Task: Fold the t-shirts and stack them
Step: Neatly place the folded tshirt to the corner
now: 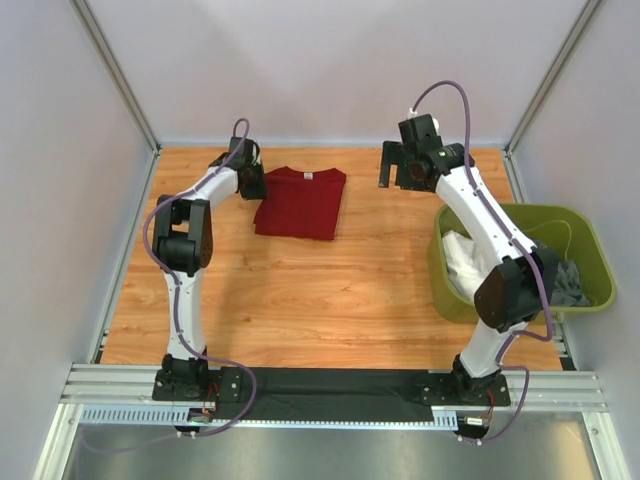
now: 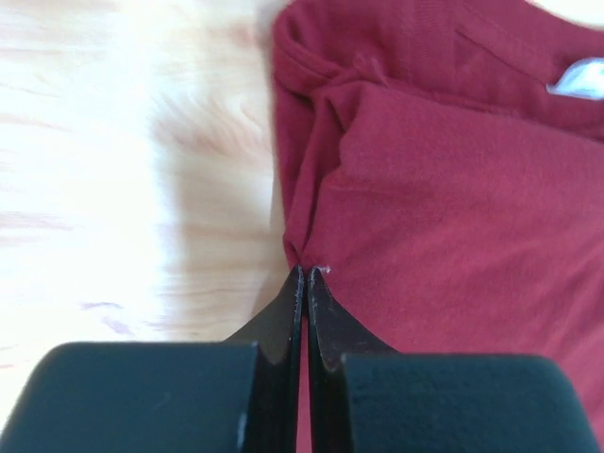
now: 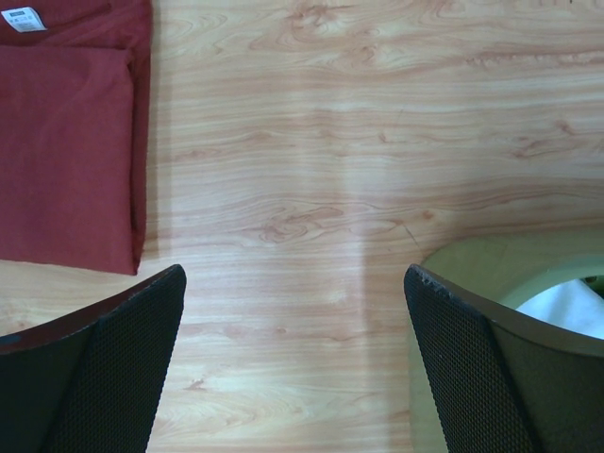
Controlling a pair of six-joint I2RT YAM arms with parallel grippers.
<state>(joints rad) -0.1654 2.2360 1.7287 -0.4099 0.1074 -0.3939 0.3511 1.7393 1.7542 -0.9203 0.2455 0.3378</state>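
The dark red t-shirt point(image 1: 300, 202) lies folded in a rectangle at the back middle of the table, its white neck label up. In the left wrist view the shirt point(image 2: 444, 189) fills the right side, and wrinkles at its left edge run together at my fingertips. My left gripper point(image 1: 252, 182) point(image 2: 309, 272) is shut on that edge. My right gripper point(image 1: 400, 165) point(image 3: 294, 283) is wide open and empty above bare wood, right of the shirt point(image 3: 66, 151). The white t-shirt point(image 1: 463, 255) point(image 3: 571, 307) and the dark grey t-shirt point(image 1: 572, 285) lie crumpled in the tub.
The olive-green plastic tub point(image 1: 520, 212) stands at the right edge of the table, and its rim point(image 3: 472, 260) shows by my right finger. Grey walls close the table on three sides. Bare wood lies in front of the red shirt.
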